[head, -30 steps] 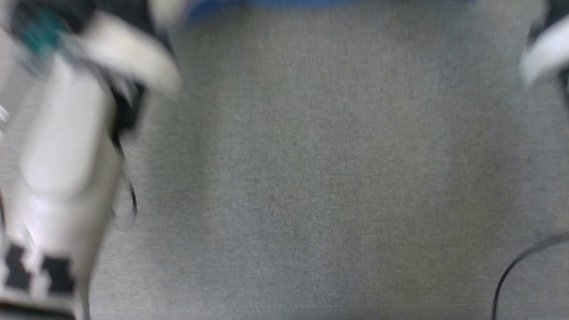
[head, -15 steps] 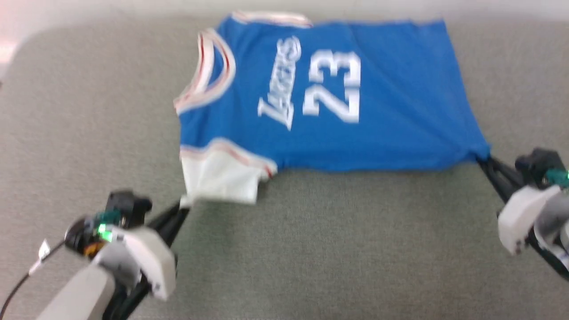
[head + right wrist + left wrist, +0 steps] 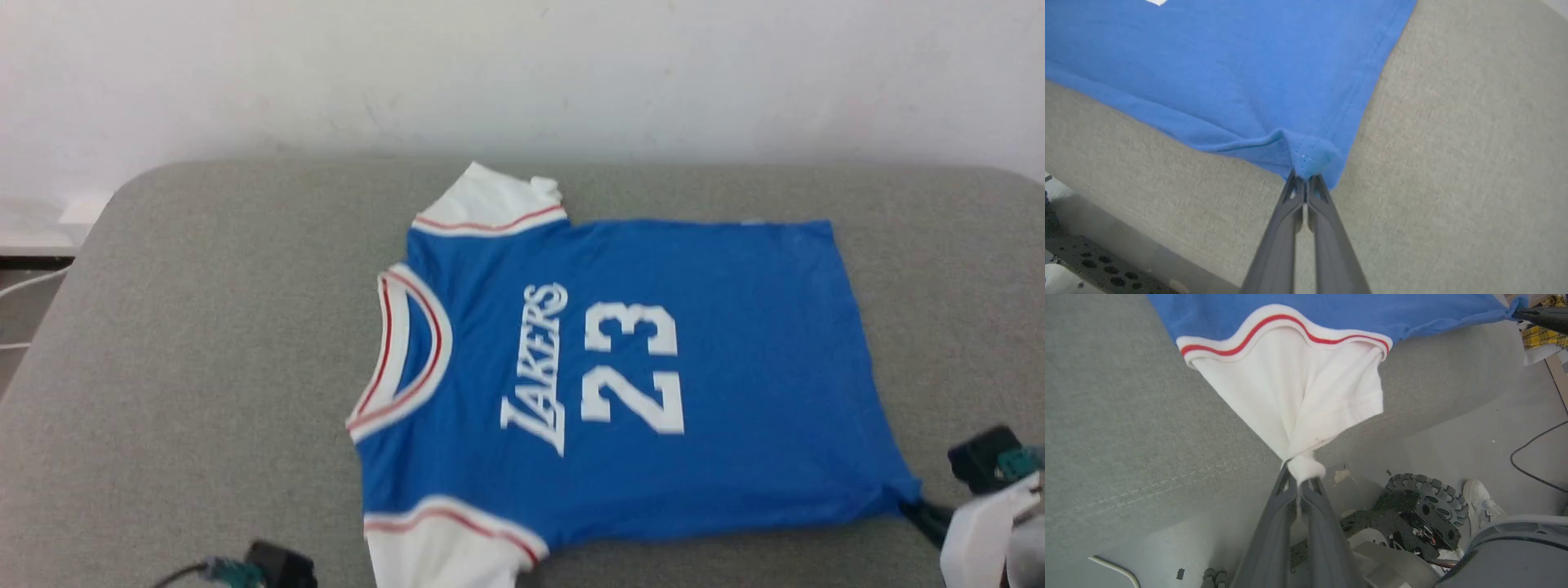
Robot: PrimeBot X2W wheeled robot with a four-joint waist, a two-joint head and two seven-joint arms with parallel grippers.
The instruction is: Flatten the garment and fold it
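Robot body: slate-grey fingers, white shells, black base parts.
The left gripper (image 3: 1299, 475) and right gripper (image 3: 1304, 179) each have two long slate-grey fingers (image 3: 1274, 526) with triangular cut-outs near the tips. The right wrist shell (image 3: 976, 535) is white and rounded, with a right black block (image 3: 980, 459) and a teal part (image 3: 1020, 464). On the left wrist are a left black block (image 3: 282, 567), a teal connector (image 3: 222, 569) and a thin cable (image 3: 175, 576). The base has a black roller-rimmed wheel (image 3: 1427, 492), a perforated black plate (image 3: 1094, 267) and a pale grey cover (image 3: 1515, 547).

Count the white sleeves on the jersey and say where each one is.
2. The far sleeve lies on the side of the jersey away from the robot. The near sleeve is pinched at its tip by the left gripper.
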